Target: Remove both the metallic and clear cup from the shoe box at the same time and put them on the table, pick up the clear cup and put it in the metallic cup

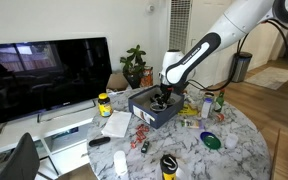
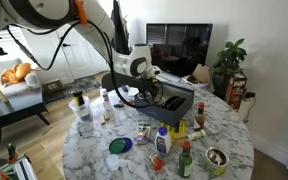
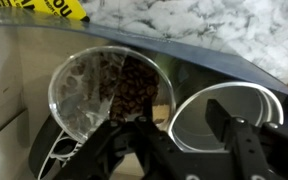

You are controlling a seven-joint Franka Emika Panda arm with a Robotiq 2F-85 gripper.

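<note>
Two cups stand side by side right under my hand (image 3: 179,130), their walls seemingly touching. That is why I hang straight above the seam between them. Both must leave the box in one lift, so I judge the only grip that serves is a pinch on the two walls where they meet.

My fingers (image 3: 222,115) are spread to straddle that seam. One dark finger reaches down inside the metal cup (image 3: 254,105) on the right. The other seems to dip into the clear cup (image 3: 99,90) on the left. There looks to be some slack between the fingers and the walls. Whether they already press the cups together I cannot tell from the wrist view, so I call the hand part open at most, with nothing surely held.

Both cups sit on the floor of the shoe box (image 3: 9,90), close to its dark far wall. Beyond that wall lies the marbled table (image 3: 204,25) where they are to go.

Farther out, in an exterior view, my arm (image 1: 199,55) bends down over the box, which sits among the clutter. Bottles (image 2: 162,142) crowd the table nearby, so the landing spot will need choosing with care. A television (image 1: 44,70) stands farthest back.
</note>
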